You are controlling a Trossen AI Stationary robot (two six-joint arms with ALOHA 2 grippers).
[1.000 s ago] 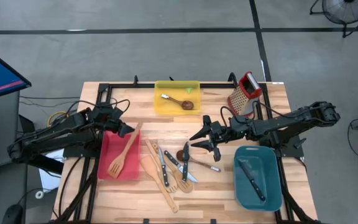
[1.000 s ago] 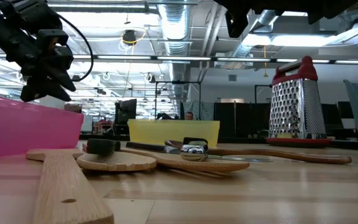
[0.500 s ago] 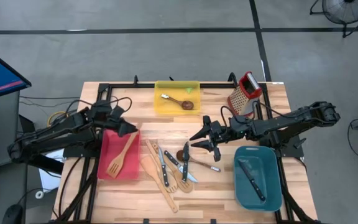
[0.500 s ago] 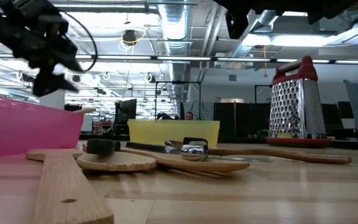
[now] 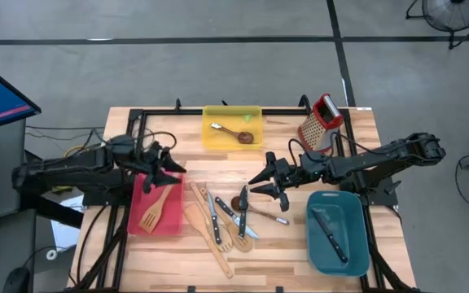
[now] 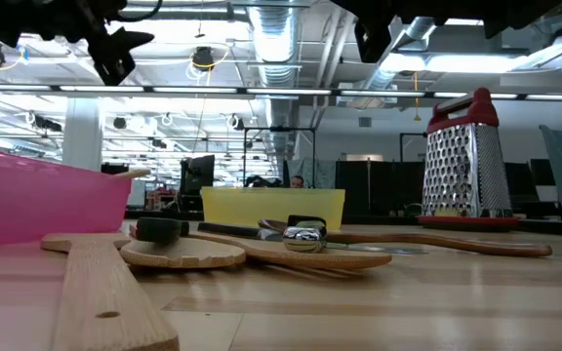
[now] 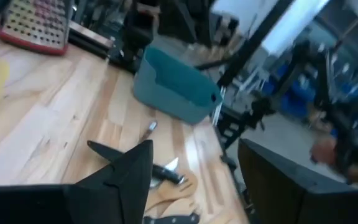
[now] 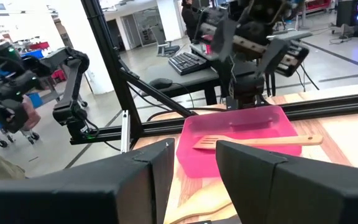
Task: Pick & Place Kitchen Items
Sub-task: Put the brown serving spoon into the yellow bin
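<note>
Over the red bin near the table's left edge, the left gripper hangs with its jaws spread and nothing between them. In the low view it sits high, well above the bin's pink-looking wall. A pale slotted turner lies inside that bin, its slotted head toward the front edge and its handle slanting up over the bin's back right corner; the right wrist view shows it resting across the bin with the handle past the rim.

Near the table's middle, the right gripper is held above the loose utensils. Its fingers stand a little apart with nothing pinched between them.

Between the red bin and the teal bin, toward the front edge, the remaining kitchen items lie in a pile on the wooden table. Pale wooden spatulas fan out there, some overlapping, and black-handled knives lie across and beside them. A dark brown wooden spoon lies just right of the knives, close under the right gripper.

At the back edge a yellow bin holds another dark wooden spoon. The teal bin, at the front right corner, holds a black-handled knife. A red-topped box grater stands upright near the back right corner.
</note>
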